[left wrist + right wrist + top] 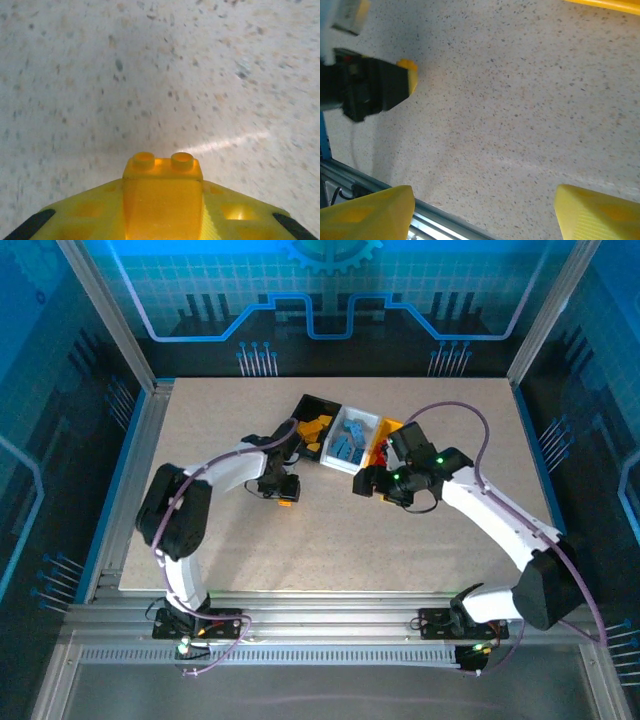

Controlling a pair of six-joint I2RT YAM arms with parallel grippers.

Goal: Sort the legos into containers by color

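The fingers [85,216] of the left gripper [285,489] were pressed in tight on a yellow-orange brick [162,172], two studs poking out past the tips. And there it hung over bare table [210,420], just near of the containers, not yet above any of them.

Moving right, the three bins sat in a row at the far middle, touching side by side. The black bin [306,404] came first and already held a pile of yellow-orange bricks [318,428]. Next door the white bin [368,418] carried its blue bricks [349,445]. Then the yellow-orange bin [388,426], half hidden under the right arm, with a scrap of red [379,454] showing inside; how many pieces lay there could not be told.

Over on the right, the right gripper [368,483] hovered near of the white bin. Its fingers [367,210] were spread wide with nothing between them, just speckled table below.

So the sort looked nearly finished. The colours were parted, one to a bin, and the brick in the left hand appeared to be the last one out. By that reckoning it belonged in the black bin with its fellows, a short carry far and slightly right.
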